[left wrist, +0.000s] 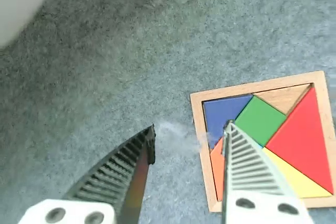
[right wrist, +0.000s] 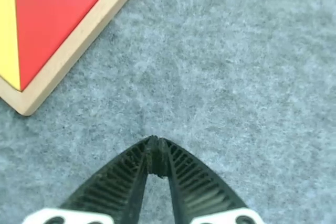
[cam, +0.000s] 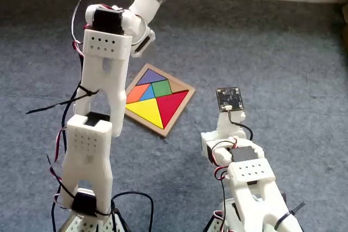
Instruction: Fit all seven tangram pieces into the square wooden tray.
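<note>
Seven pieces (cam: 148, 110) seem seated in the tray (cam: 180, 113), mid-table.
Left gripper (left wrist: 190, 129) hangs over its edge, jaws apart; right gripper (right wrist: 156, 153) sits pressed together beside it, probably because fitting looks done.

light: soft, even, fairly bright | shadows: faint on carpet (cam: 304, 80) | glare: washed-out pale corner (left wrist view)

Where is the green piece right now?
In the high view, the green piece lies inside the wooden tray, near its far corner. It is fitted between the dark blue piece and the red triangle.
</note>
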{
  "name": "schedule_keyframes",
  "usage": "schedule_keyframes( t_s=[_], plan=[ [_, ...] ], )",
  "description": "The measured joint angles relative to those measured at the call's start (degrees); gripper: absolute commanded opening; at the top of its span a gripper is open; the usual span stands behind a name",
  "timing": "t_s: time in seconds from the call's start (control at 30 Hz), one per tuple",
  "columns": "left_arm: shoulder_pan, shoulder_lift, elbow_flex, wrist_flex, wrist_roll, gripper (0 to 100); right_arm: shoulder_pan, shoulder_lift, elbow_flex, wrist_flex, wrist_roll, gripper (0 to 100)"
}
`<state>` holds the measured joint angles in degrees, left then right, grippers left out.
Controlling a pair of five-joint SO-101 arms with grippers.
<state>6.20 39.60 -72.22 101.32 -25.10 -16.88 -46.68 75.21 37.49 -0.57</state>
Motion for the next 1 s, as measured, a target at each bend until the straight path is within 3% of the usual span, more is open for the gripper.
schedule_keyframes(
  t_s=[0.5, 1.0],
  plan=[
    [1.2, -48.0, 51.3, -0.7, 0.0, 21, 0.0, 0.0, 0.0, 0.0, 0.0, 0.9],
    [-5.2, -83.6, 96.1, -19.6, 4.8, 21, 0.0, 0.0, 0.0, 0.0, 0.0, 0.9]
  ],
)
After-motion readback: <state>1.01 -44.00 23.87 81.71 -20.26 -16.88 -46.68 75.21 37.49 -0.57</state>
